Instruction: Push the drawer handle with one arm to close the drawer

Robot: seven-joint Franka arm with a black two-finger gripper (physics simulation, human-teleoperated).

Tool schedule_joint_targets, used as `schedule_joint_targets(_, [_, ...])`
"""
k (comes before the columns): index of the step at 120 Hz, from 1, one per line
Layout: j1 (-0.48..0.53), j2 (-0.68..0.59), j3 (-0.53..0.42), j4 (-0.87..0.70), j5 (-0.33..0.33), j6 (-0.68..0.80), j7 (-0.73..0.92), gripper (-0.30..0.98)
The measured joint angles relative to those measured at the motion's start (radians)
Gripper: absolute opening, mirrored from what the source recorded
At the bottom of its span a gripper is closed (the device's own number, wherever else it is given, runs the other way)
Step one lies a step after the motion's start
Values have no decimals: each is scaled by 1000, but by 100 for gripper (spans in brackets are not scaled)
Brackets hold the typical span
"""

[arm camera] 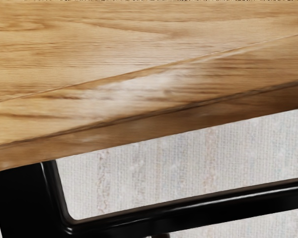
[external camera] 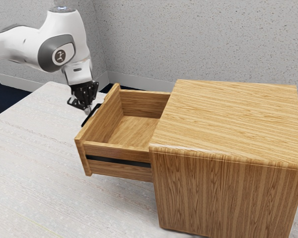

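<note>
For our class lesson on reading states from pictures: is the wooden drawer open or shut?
Open. The wooden drawer juts out from the cabinet, with its inner floor exposed.

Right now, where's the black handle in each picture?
Exterior view: the black handle is toward the exterior view's left, by the end effector.
Wrist view: the black handle runs along the drawer front, table showing between.
Shared landmark: the wooden drawer front.
</note>
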Motion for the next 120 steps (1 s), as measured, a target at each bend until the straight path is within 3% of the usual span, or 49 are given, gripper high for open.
schedule_joint_targets(120, [3, 60, -69, 66, -73, 0, -98, -10])
